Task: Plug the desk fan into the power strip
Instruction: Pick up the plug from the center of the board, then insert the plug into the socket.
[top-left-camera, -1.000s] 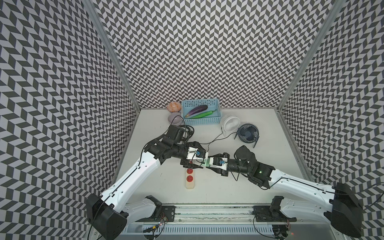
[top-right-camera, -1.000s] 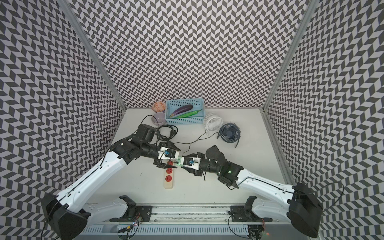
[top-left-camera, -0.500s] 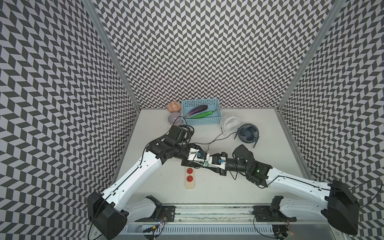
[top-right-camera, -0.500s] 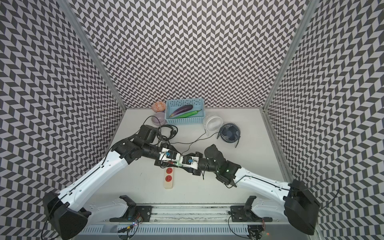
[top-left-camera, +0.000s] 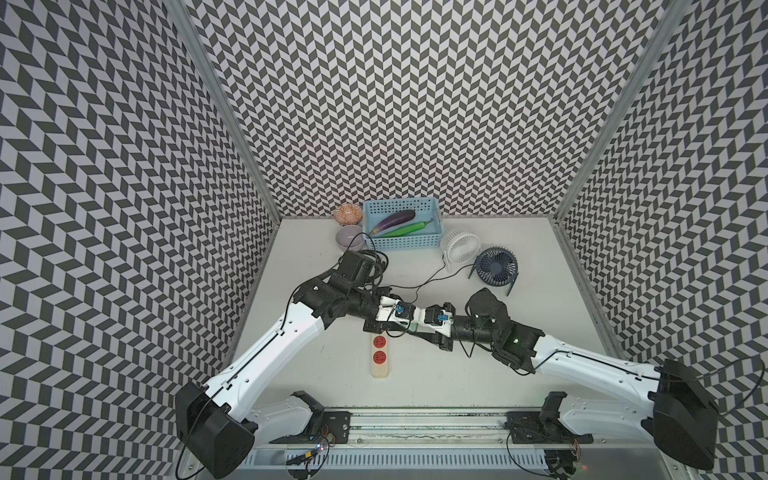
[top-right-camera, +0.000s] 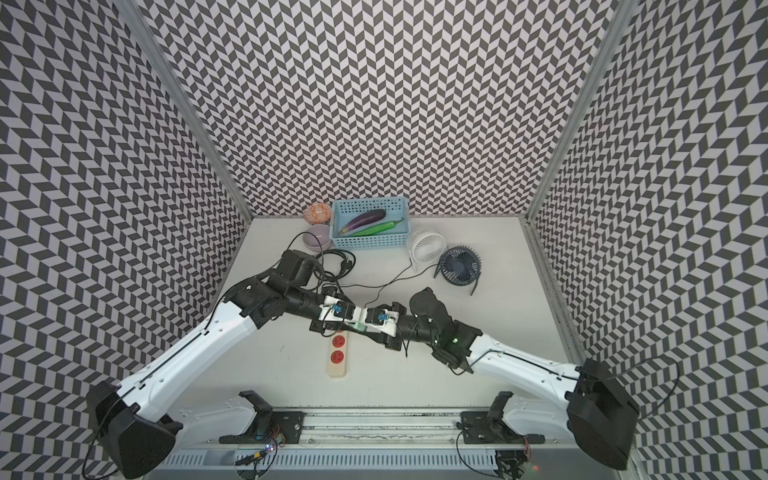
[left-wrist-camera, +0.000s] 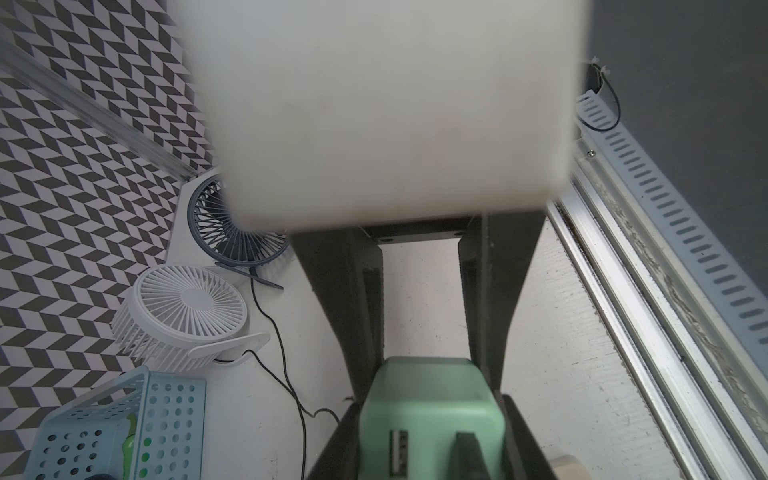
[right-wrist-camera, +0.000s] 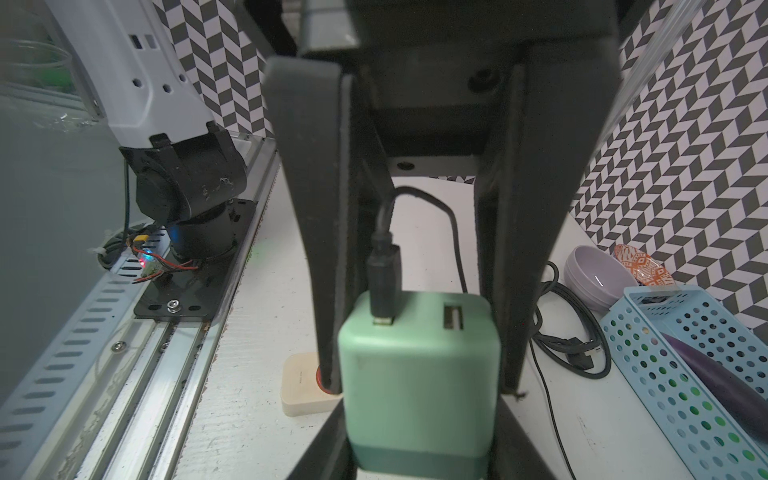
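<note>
the green adapter (right-wrist-camera: 415, 407) is now clamped by the left hand (right-wrist-camera: 417, 380); the right hand (left-wrist-camera: 428, 384) is being eased, its hold cannot be told; a handover by the power strip (top-left-camera: 381, 365) is judged.

Robot lab cell: chevron walls (top-left-camera: 415, 104)

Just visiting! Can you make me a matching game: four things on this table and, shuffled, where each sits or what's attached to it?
Things
1. eggplant
2. green adapter
3. white fan
4. lilac bowl

Descriptions
A. beside the dark blue fan
B. has a black cable plugged into it
C. next to the orange patterned bowl
D. inside the blue basket

Pairs: 1-D, 2-B, 3-A, 4-C
</note>
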